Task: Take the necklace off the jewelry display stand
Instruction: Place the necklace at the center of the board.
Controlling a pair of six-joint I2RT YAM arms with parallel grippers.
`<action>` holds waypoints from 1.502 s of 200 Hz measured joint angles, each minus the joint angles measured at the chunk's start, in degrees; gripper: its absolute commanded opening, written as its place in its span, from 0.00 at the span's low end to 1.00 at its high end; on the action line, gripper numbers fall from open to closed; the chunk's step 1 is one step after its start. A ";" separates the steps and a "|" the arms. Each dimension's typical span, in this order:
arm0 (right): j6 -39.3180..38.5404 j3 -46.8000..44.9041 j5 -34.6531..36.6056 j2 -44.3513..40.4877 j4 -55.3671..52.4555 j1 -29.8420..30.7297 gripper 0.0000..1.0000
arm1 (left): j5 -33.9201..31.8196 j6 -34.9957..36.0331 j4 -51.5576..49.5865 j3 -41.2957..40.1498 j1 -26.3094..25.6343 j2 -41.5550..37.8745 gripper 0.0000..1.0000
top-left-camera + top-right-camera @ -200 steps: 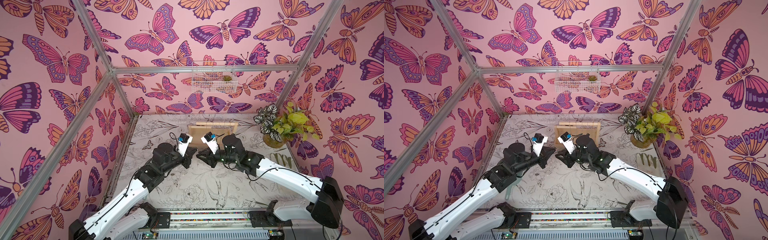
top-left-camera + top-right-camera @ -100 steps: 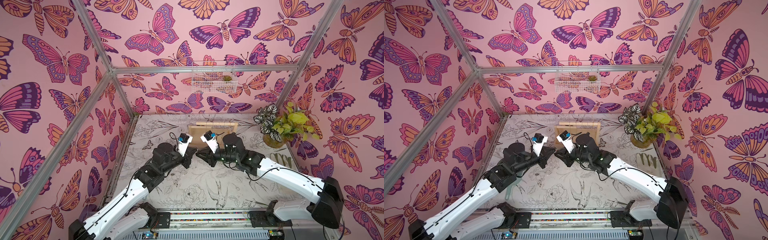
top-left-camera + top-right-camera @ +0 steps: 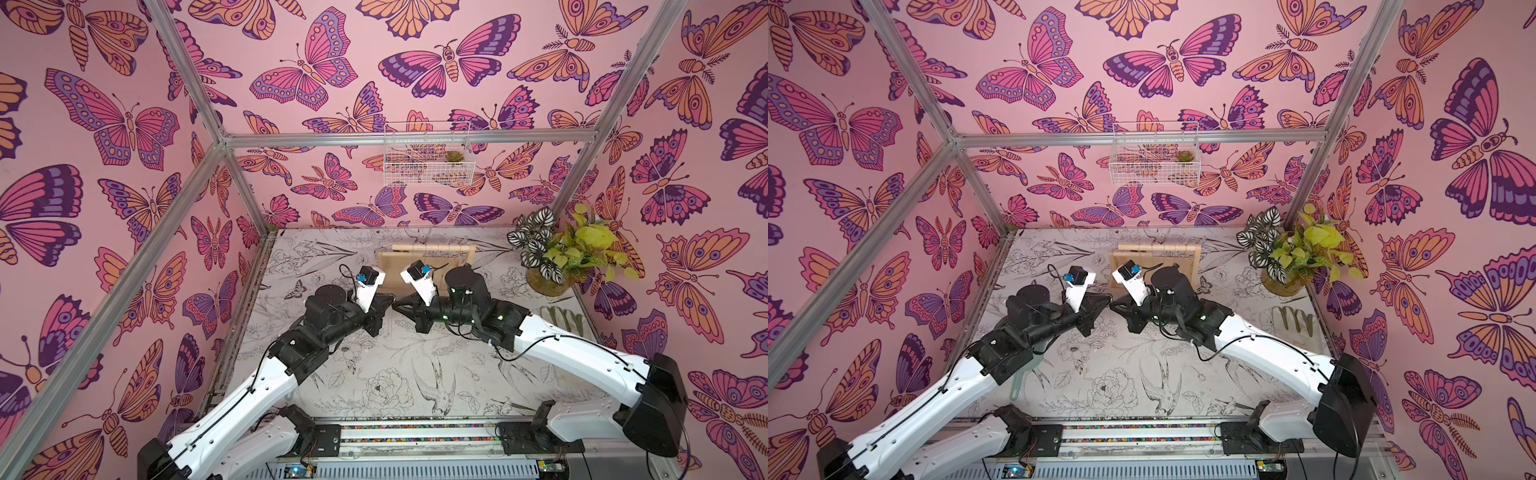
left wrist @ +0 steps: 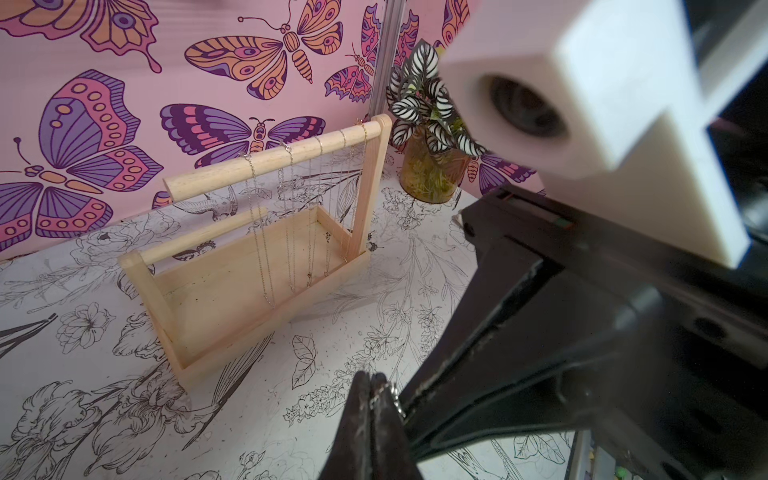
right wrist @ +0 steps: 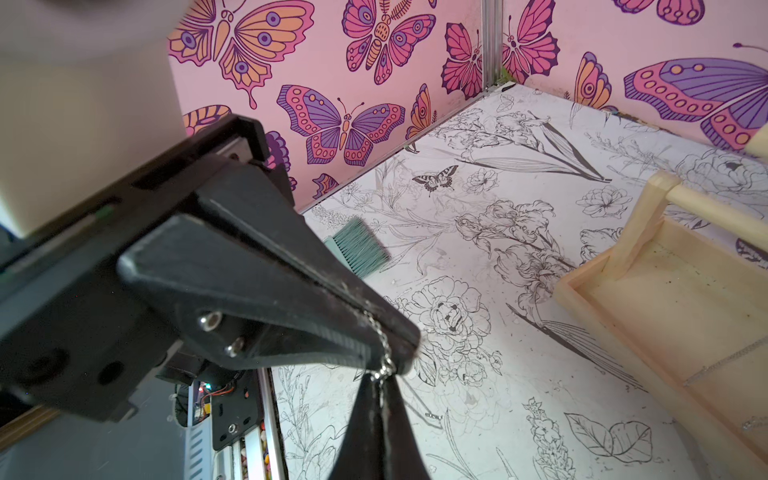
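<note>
My two grippers meet tip to tip over the table, just in front of the pale wooden jewelry display stand [image 3: 432, 248] [image 3: 1158, 248]. The left gripper [image 3: 390, 297] [image 4: 370, 379] is shut on a thin silver necklace [image 5: 381, 338] [image 4: 391, 392]. In the right wrist view a short run of chain lies along its fingers. The right gripper [image 3: 397, 302] [image 5: 380, 384] is shut on the same chain where it leaves the left fingertips. In both top views the chain is too fine to see. Several other chains [image 4: 291, 208] hang from the stand's crossbar [image 4: 270, 160].
A potted plant [image 3: 561, 253] stands at the back right corner. A white wire basket [image 3: 428, 160] hangs on the back wall. A teal brush [image 5: 359, 247] lies on the table under the left arm, and pale green gloves [image 3: 561, 318] lie at the right wall.
The right gripper has closed its jaws and edged toward the left gripper's tip. The left arm has held still, jaws shut throughout.
</note>
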 measured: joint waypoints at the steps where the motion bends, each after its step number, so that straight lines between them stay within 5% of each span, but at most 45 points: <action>1: -0.02 0.00 0.00 0.00 -0.02 0.02 0.00 | 0.02 0.00 0.00 0.00 0.00 0.00 0.00; 256: -1.66 1.99 6.43 -3.50 -3.89 0.83 0.00 | 0.02 0.00 0.00 0.00 0.00 -0.11 0.00; 300: -1.75 3.23 6.16 -3.23 -4.74 0.83 0.30 | 0.02 0.00 0.00 0.00 0.00 -0.28 0.00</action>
